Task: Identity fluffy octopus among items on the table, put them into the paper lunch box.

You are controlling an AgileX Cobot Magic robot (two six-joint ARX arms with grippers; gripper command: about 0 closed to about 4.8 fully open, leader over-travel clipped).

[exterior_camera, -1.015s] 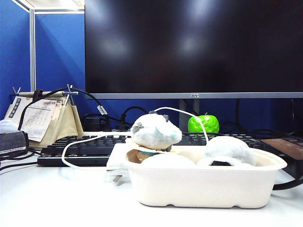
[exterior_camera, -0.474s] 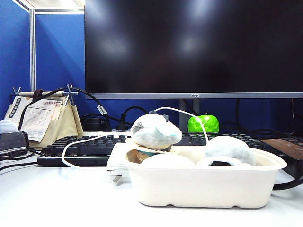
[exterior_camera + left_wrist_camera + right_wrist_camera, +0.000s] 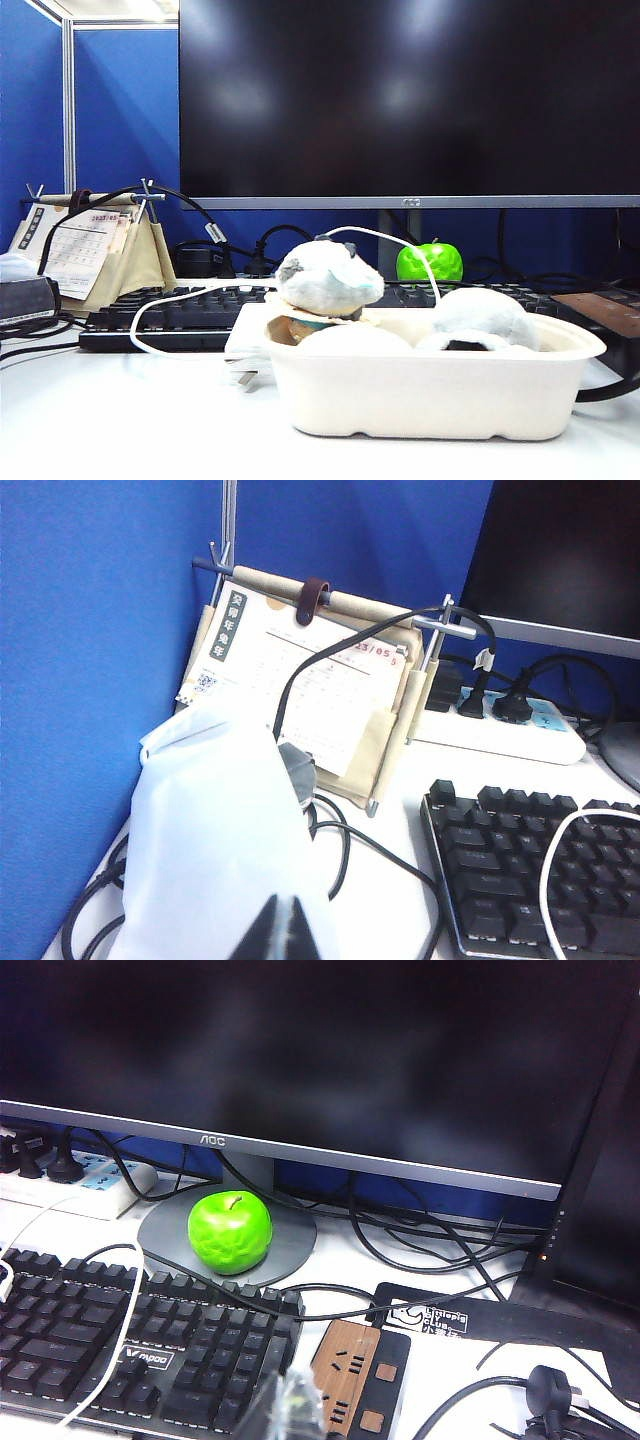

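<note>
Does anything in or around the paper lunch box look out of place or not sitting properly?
Yes. The white-grey plush with dark ears is perched on the left rear rim of the paper lunch box, not down inside it. The fluffy octopus lies inside at the right end. A white cable trails across the keyboard.

The monitor (image 3: pixel 300 1050) carries the brand "AOC" in small letters at the middle of its lower bezel. The desk calendar (image 3: pixel 310 685) shows "23/05" in red near its top right corner, with a dark vertical strip of white characters at its left edge that are too small to read. The keyboard (image 3: pixel 130 1345) bears a small white logo above its arrow keys, not clearly legible. A black box (image 3: pixel 450 1322) beside the wooden power strip (image 3: pixel 352 1380) has a white label, unreadable.
</note>
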